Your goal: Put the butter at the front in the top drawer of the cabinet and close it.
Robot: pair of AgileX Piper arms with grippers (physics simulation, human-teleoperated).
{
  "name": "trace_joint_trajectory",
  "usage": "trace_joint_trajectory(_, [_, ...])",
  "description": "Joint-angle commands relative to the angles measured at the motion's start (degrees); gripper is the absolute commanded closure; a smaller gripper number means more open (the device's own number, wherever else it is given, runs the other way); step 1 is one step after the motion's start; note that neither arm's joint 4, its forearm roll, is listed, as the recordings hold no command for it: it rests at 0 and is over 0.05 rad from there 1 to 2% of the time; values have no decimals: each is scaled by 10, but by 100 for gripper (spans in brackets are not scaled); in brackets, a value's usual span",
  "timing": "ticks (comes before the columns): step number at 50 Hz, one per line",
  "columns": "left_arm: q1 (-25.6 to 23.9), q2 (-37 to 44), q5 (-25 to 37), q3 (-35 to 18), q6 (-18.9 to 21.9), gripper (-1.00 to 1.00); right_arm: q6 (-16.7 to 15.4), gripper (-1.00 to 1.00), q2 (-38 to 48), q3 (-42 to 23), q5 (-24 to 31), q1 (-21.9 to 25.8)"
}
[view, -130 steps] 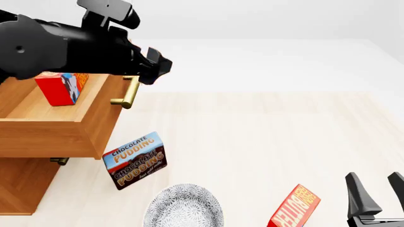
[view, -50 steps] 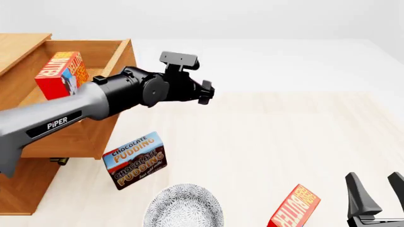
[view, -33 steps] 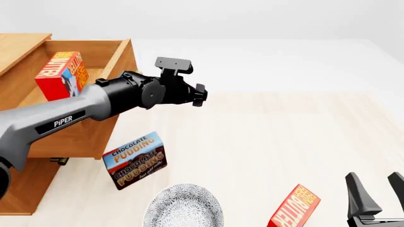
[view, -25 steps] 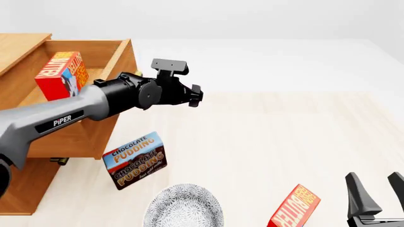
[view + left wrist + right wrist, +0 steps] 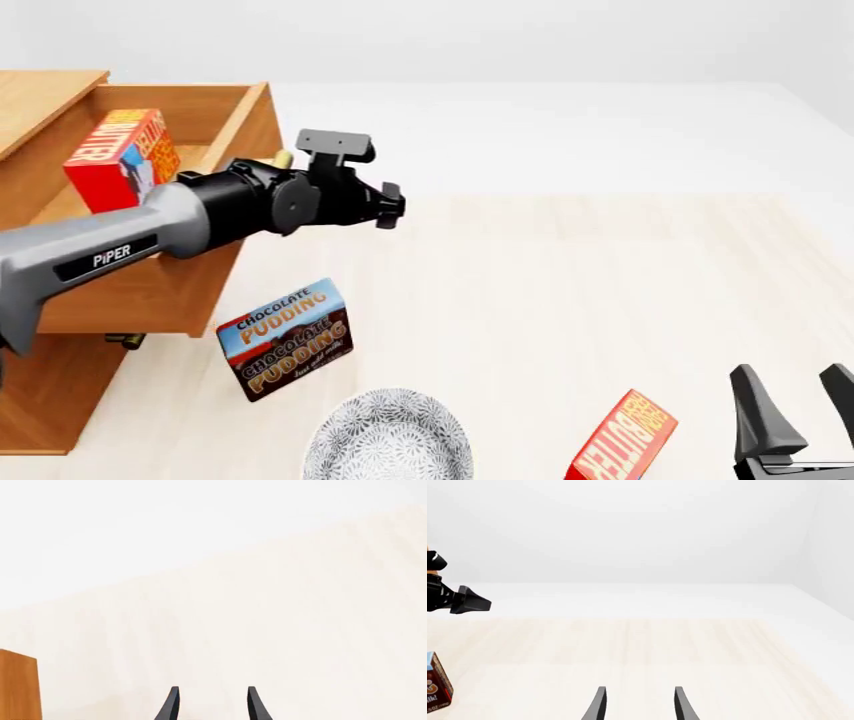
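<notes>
- The butter [image 5: 118,160]: a red carton standing a little tilted inside the open top drawer [image 5: 214,265], behind the left gripper [image 5: 390,205] on its wrist side. Placement appears complete; closing the drawer is judged to be the step in hand.
- Top drawer: pulled out from the cabinet [image 5: 47,385], its front panel just behind the left gripper's wrist. A glint of brass, presumably the handle [image 5: 280,159], shows beside the wrist; the rest is hidden by the arm.
- Left gripper: the left wrist view shows two fingertips [image 5: 172,705] apart with bare table between them, so the claw stands moderately open and holds nothing. It points away from the drawer front, over open table.
- Advice for the step: press on the middle of the drawer front and push squarely along the slide. An off-centre push could skew the drawer, and the tilted carton may topple if the push is abrupt.
- Chocolate pudding box [image 5: 284,340]: below the left gripper, near the drawer's corner, out of the path of the drawer.
- Patterned plate [image 5: 387,440]: lower still, at the near table edge.
- Second butter carton [image 5: 625,440]: lying well apart, just beside the right gripper [image 5: 801,405].
- Right gripper: fingers spread, empty, idle.
</notes>
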Motion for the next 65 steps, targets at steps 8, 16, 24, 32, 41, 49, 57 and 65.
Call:
trace_joint_trajectory(8, [26, -7, -2, 16, 1, -100, 0, -100, 0, 1, 0, 0])
trace_joint_trajectory(16, [37, -7, -3, 22, 4, -100, 0, -100, 0, 1, 0, 0])
trace_joint_trajectory(24, [52, -18, -9, 37, 4, -100, 0, -100, 0, 1, 0, 0])
trace_joint_trajectory(32, [72, -28, -13, 50, 8, -100, 0, -100, 0, 1, -1, 0])
trace_joint_trajectory(41, [98, -43, -24, 72, 14, -100, 0, -100, 0, 1, 0, 0])
trace_joint_trajectory(49, [112, -51, -29, 86, 13, -100, 0, -100, 0, 1, 0, 0])
trace_joint_trajectory(57, [127, -56, -35, 97, 18, -100, 0, -100, 0, 1, 0, 0])
trace_joint_trajectory(65, [148, -67, -49, 115, 19, -100, 0, -100, 0, 1, -1, 0])
